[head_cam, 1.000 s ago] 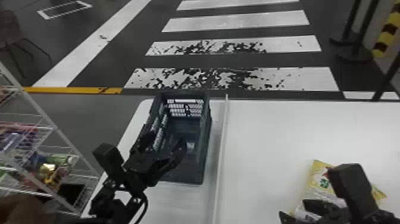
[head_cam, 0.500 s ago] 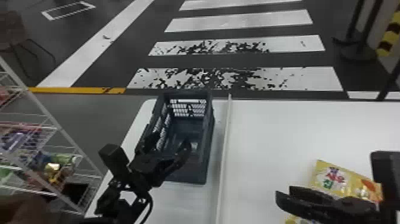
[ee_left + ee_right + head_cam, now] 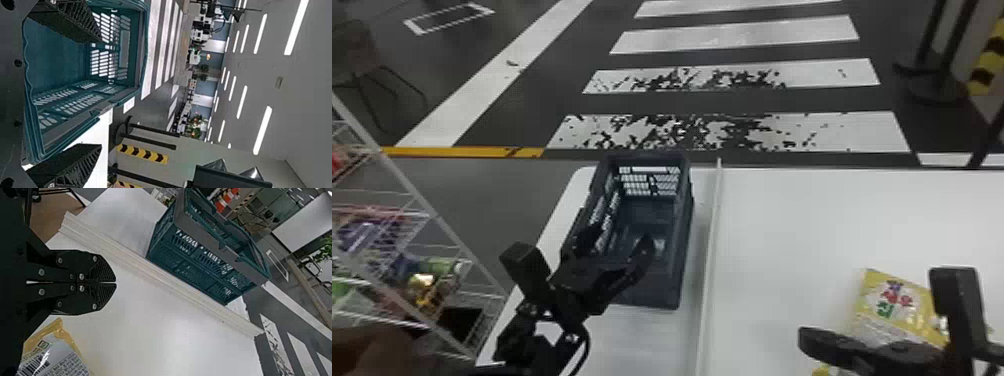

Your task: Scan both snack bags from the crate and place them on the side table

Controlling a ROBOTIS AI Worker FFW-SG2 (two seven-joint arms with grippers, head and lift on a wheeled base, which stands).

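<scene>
In the right wrist view, the right end effector [image 3: 116,282] has its two fingers pressed together with nothing between them, over the white bench [image 3: 168,333]; a yellow snack bag [image 3: 58,360] lies just beside it, barcode up, on the near side of the pale strip [image 3: 156,275] that parts it from the crate [image 3: 219,280]. So at least one bag looks to be out and set down; whether it has been scanned, I cannot tell. In the left wrist view, the left end effector [image 3: 101,94] holds its fingers wide apart at the crate, with nothing gripped, and the bare floor and mesh walls inside suggest the unloading may be finished. In the head view, the crate stands at the left of the bench, the left arm over its near part, and the bag lies near on the right. A small yellow patch [image 3: 822,371] nearer still could be the second bag or more of the first; I cannot tell which. If it is the second, what remains is probably little beyond any scan still owed and drawing both arms clear.
</scene>
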